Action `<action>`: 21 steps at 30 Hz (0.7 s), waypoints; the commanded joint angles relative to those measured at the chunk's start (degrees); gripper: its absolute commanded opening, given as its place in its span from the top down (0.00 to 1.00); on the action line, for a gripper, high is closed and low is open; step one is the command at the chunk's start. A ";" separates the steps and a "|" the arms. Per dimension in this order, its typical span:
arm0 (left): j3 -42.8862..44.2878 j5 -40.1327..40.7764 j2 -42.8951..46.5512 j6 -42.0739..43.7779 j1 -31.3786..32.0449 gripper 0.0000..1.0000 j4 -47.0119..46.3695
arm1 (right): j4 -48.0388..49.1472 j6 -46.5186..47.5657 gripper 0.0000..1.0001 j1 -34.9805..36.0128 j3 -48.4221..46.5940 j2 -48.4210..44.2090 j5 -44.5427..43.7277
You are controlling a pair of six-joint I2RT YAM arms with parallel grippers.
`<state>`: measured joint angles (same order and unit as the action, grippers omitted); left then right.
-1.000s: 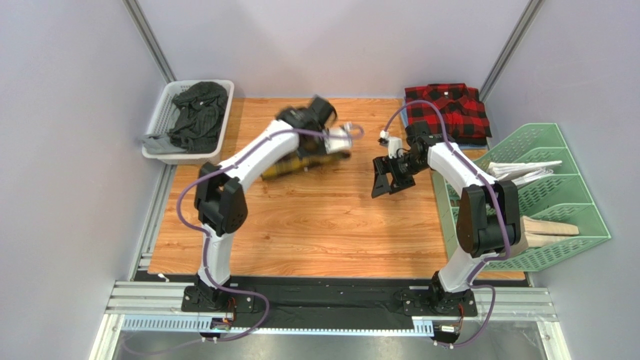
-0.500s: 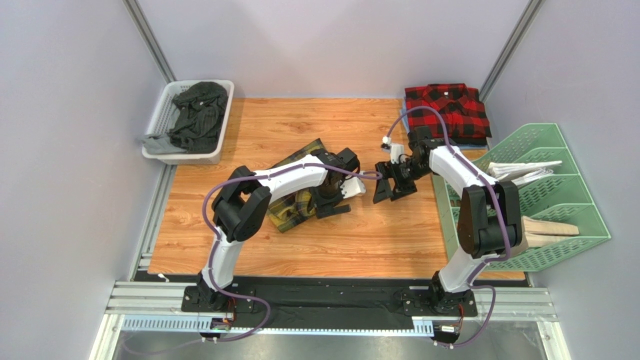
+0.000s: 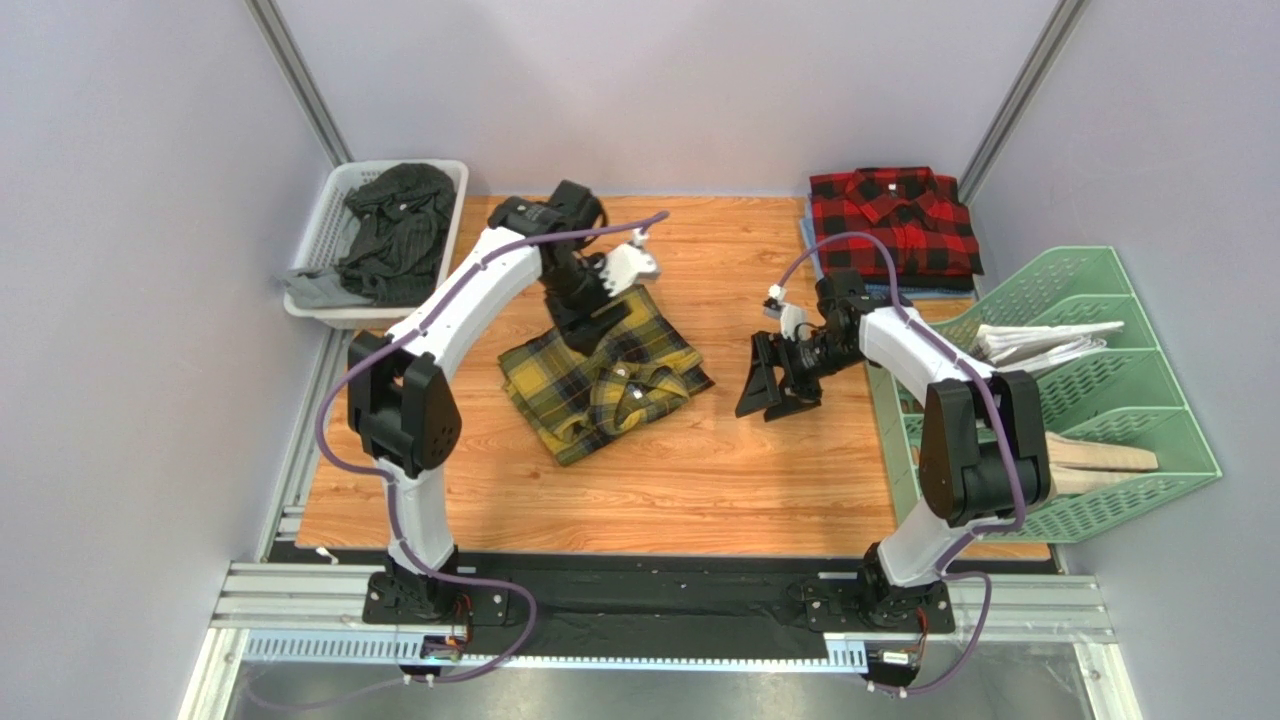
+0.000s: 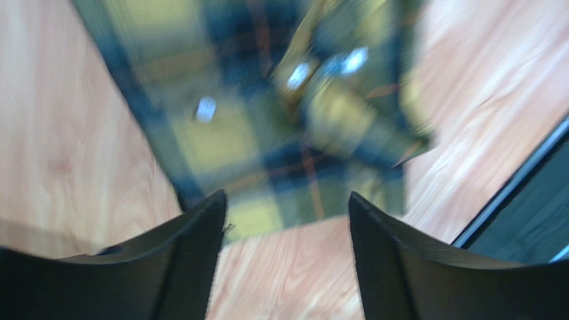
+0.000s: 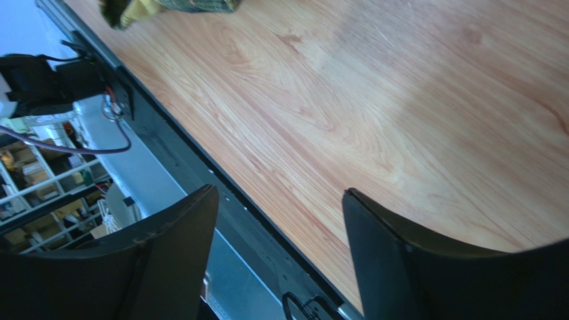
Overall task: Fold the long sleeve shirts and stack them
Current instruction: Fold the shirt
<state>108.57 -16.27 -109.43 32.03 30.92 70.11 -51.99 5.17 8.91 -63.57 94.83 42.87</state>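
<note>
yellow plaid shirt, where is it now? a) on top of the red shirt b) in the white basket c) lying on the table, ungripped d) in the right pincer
c: the yellow plaid shirt lies on the table, the left pincer open above it, gripping nothing

Pale lilac walls (image 3: 646, 90) and grey corner posts (image 3: 301, 78) enclose a wood-grain table (image 3: 676, 480) under even light.

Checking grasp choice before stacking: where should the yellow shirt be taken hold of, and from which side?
Likely two opposite spots at once: the far edge by the open left gripper, and the right corner nearest the open right gripper. The yellow shirt lies flat, folded and turned diagonally, so come from above and pinch all layers at the edge to keep the fold.
</note>
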 commanded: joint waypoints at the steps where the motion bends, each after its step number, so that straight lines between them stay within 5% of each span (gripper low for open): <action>1: -7.05 -0.34 -4.30 12.96 -5.68 0.40 3.20 | 5.93 -6.47 0.31 -0.03 0.73 0.53 6.60; 7: -17.94 2.83 -10.01 10.89 -5.96 0.69 -1.37 | 6.99 -7.98 0.36 -0.12 -0.15 2.82 6.44; 12: -18.41 -14.89 -11.42 -3.00 2.19 0.82 0.47 | 4.09 -5.35 0.37 -0.99 -1.03 2.91 3.63; 14: -13.76 -23.83 -12.91 -12.40 4.32 0.80 1.52 | 2.78 -5.34 0.37 -1.69 -1.29 3.35 2.31; 16: -9.20 -31.68 -12.57 -19.27 4.85 0.65 1.00 | 2.24 -3.50 0.37 -1.96 -1.29 3.52 1.34; 21: -11.61 -35.31 2.78 -25.32 -1.00 0.33 -12.15 | 2.15 -3.41 0.36 -1.61 -2.61 5.19 -0.86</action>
<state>97.84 -40.95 -120.64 17.61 37.08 67.79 -49.19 0.56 7.11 -63.42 98.59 44.05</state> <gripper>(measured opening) 0.565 0.635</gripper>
